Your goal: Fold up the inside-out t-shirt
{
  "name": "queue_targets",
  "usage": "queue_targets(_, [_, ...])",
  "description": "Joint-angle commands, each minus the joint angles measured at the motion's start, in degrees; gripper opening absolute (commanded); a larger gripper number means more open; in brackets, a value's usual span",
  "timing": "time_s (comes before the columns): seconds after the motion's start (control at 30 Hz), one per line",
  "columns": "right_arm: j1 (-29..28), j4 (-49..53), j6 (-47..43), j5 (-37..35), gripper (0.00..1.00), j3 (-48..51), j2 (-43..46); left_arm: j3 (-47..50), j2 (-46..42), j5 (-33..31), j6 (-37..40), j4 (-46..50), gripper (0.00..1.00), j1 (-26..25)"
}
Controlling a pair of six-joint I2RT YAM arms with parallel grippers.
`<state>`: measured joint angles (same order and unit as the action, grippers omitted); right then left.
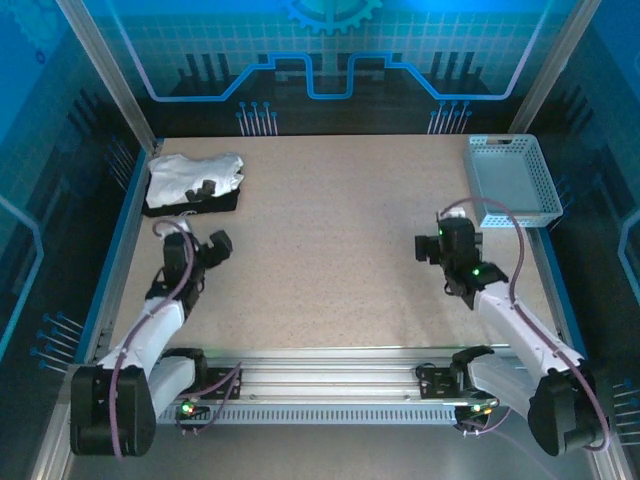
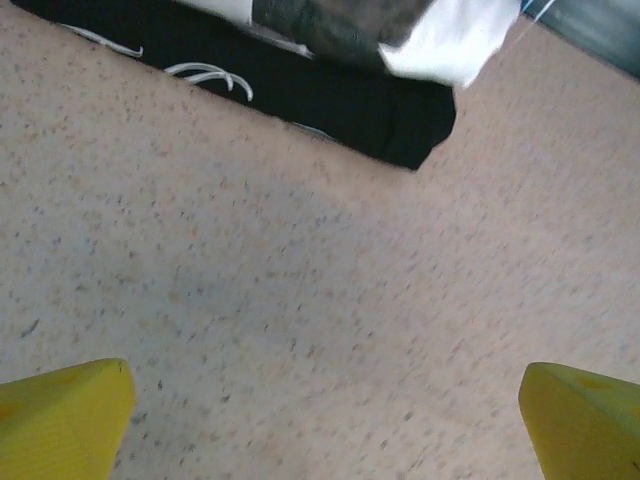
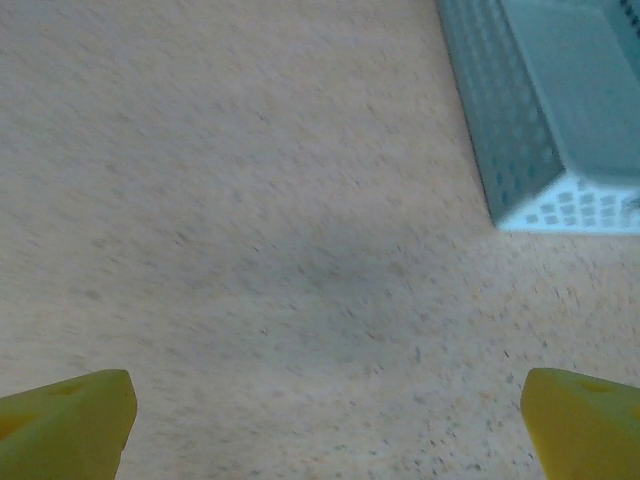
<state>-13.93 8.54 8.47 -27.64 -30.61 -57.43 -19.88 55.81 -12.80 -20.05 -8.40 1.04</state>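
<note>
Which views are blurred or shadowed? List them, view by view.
Top external: sharp, evenly lit, the white thin-fabric t-shirt crisp. Left wrist: blurred, the black folded t-shirt smeared, a faint shadow on the speckled beige tabletop. Right wrist: blurred too, the pale blue perforated plastic basket hazy, a soft shadow beside it.

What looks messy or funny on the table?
The white t-shirt lies crumpled in a lumpy heap on top of the black folded t-shirt in the far left corner, not spread flat. The basket at the far right looks fine.
</note>
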Motion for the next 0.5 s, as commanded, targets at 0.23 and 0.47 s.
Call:
queue_targets(0.23, [8.1,-39.1,-5.5,5.0,1.0,13.8,-6.2,1.5,22.0,-5.5,19.0,-42.2,0.99,-4.1])
queue_targets(0.47, [12.7,-49.7,-5.2,17.0,1.0,13.3,-13.3,-0.7,33.7,-4.8,19.7,-48.0,0.99,-4.6])
